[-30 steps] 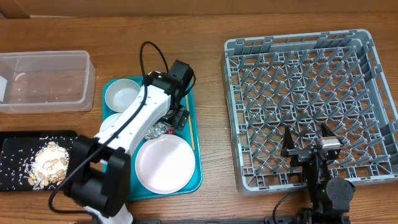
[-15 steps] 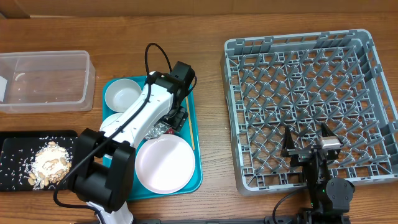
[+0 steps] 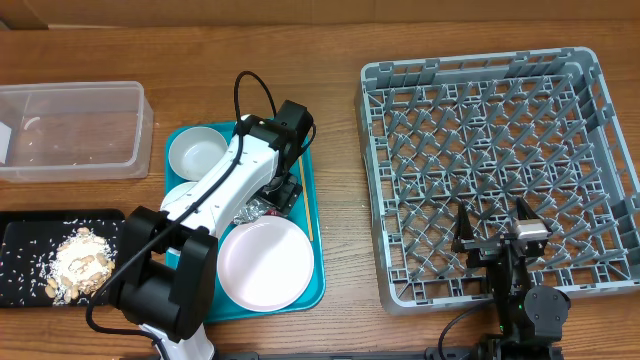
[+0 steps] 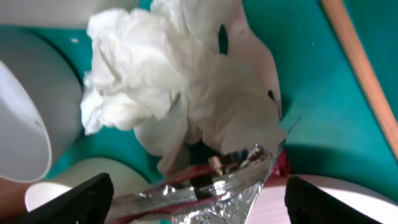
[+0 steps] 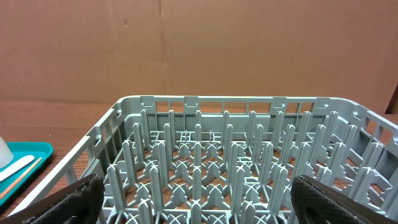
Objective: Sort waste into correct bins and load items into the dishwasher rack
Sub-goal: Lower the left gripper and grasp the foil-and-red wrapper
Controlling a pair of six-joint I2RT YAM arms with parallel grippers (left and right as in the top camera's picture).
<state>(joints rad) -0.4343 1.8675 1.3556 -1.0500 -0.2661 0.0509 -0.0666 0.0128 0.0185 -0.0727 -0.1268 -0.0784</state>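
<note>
Status, left gripper [image 4: 202, 202]: jaws wide apart, nothing clamped. It points down over the teal tray [image 4: 323, 124].

- Crumpled white napkin [image 4: 155, 81] sits dead ahead of it, centred between the two fingers, lying on the tray.
- Silver foil wrapper [image 4: 230, 186] with red print sits closer in, right at the finger line and touching the napkin's near edge. Can't tell if either finger touches the foil.
- White bowl [image 4: 25, 124] is just off the left finger's side.
- Thin wooden stick [image 4: 360, 68] lies on the tray, out past the right finger.
- Pinkish-white plate [image 3: 265, 265] is behind the gripper on the same tray, beside the foil.

Right gripper [image 5: 202, 199]: jaws also fully apart and empty. It's parked low over the near edge of the grey dishwasher rack [image 3: 470, 68], with peg rows straight ahead. No items visible in the rack.

Bins are well off to the left arm's outer side. Clear tub [image 3: 140, 130] is the further one. Black tray [image 3: 20, 235] is nearer and holds the beige food scraps [image 3: 80, 265].
</note>
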